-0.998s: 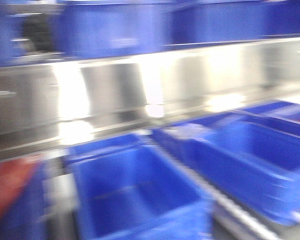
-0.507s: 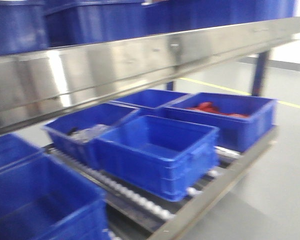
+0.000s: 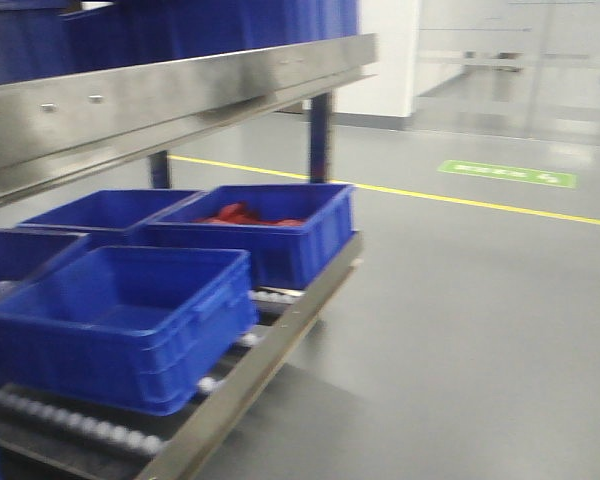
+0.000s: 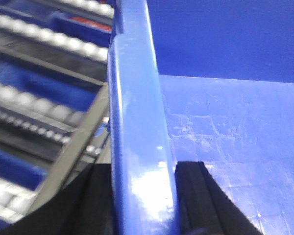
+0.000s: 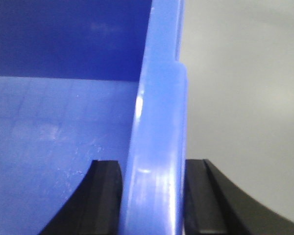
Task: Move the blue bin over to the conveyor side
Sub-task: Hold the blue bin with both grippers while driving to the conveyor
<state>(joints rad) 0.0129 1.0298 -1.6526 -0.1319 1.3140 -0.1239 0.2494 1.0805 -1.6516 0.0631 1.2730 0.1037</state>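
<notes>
My left end effector [image 4: 143,196] straddles one wall of the blue bin [image 4: 225,127], one finger inside and one outside. The roller rack [image 4: 39,105] lies left of that wall. My right end effector [image 5: 153,196] straddles another wall likewise, with the floor [image 5: 245,98] to its right.

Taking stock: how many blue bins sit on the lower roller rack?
4: nearest bin, red-filled bin at the end, empty bin behind, cropped bin left; more may be hidden.

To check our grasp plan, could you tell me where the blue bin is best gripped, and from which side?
Take the blue bin by its thick top rim, from above, on opposite walls: the rim is narrow, so the left gripper and right gripper each straddle it, one finger inside.
</notes>
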